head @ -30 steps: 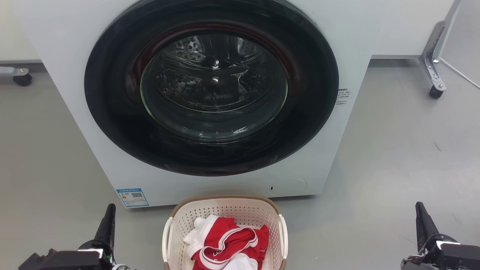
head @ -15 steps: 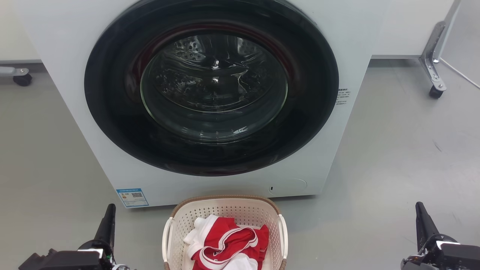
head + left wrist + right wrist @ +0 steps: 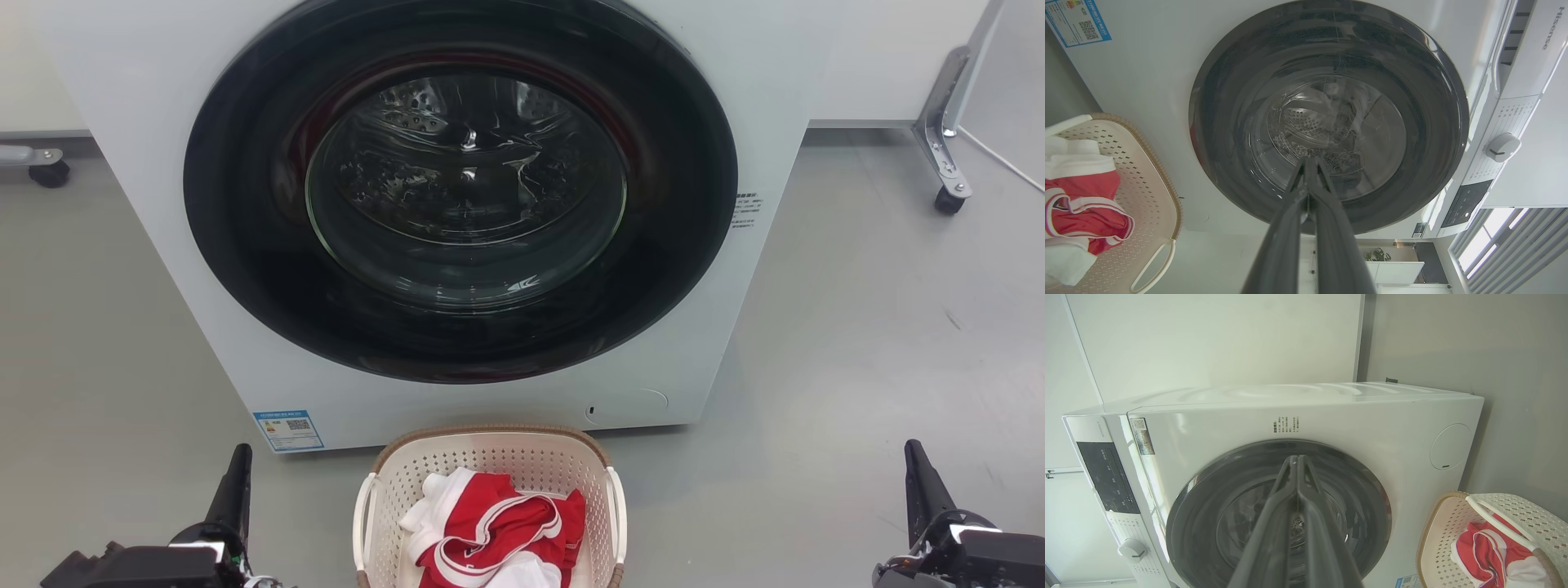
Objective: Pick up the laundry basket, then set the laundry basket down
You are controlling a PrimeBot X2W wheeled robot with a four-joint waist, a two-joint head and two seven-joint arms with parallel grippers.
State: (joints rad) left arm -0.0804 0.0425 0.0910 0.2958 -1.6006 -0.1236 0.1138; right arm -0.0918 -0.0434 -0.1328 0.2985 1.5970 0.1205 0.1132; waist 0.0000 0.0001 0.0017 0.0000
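The laundry basket (image 3: pixel 490 457) stands on the grey floor just in front of the washing machine, at the bottom middle of the head view. It is cream-white and perforated, with a brown rim and white side handles, and holds red and white clothes (image 3: pixel 494 527). My left gripper (image 3: pixel 238 465) rests low to the basket's left, apart from it, fingers together and empty. Far to the basket's right sits my right gripper (image 3: pixel 914 461), also shut and empty. In the left wrist view the basket (image 3: pixel 1155 183) lies at the left edge; in the right wrist view the basket (image 3: pixel 1437 539) is at the lower right.
The white washing machine (image 3: pixel 122 106) with its round dark door (image 3: pixel 461 188) shut rises right behind the basket. A wheeled metal leg (image 3: pixel 943 155) stands at the back right and a caster (image 3: pixel 49 171) at the far left. Grey floor spreads on both sides.
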